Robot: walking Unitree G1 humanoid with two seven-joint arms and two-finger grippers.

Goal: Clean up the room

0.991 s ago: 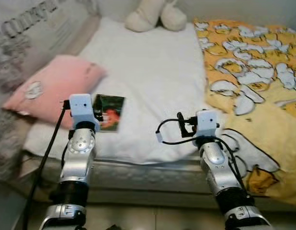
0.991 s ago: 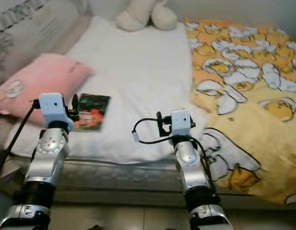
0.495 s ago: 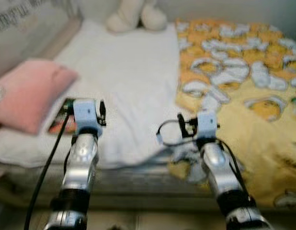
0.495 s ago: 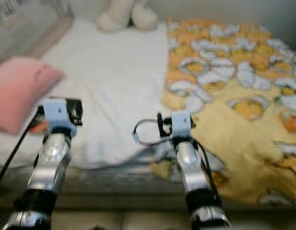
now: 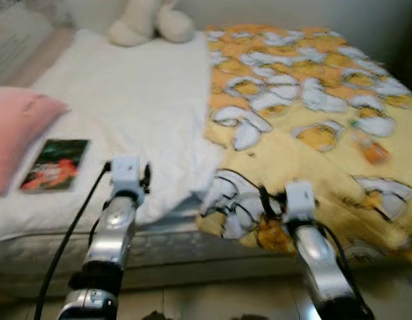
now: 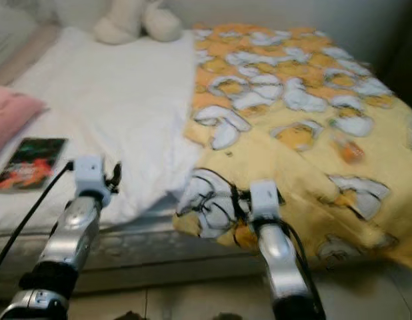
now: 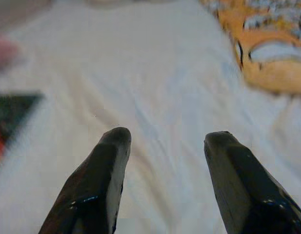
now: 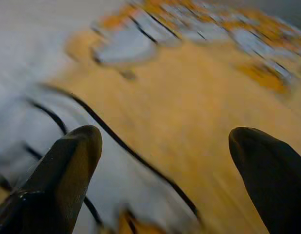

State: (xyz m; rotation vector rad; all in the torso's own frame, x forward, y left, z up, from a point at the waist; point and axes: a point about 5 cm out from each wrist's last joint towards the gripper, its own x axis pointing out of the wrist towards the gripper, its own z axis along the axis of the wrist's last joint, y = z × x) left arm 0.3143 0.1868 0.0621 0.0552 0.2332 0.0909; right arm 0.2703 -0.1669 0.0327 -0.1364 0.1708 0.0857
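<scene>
Our left claw (image 7: 162, 183) & right claw (image 8: 165, 180) both hang agape w/ nothing held, near the bed edge. Book (image 5: 55, 164) lies flat on the white sheet (image 5: 139, 100) just beyond: stiff, light, pinch its edge. Small orange item (image 5: 373, 152) farther on the yellow blanket (image 5: 306, 107).

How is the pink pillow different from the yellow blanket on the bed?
The pillow is plain pink; the blanket is yellow with white and orange cartoon shapes. The pillow is small and puffy at the bed's left edge; the blanket is large, flat, and hangs over the front. Both lie on the bed.
</scene>
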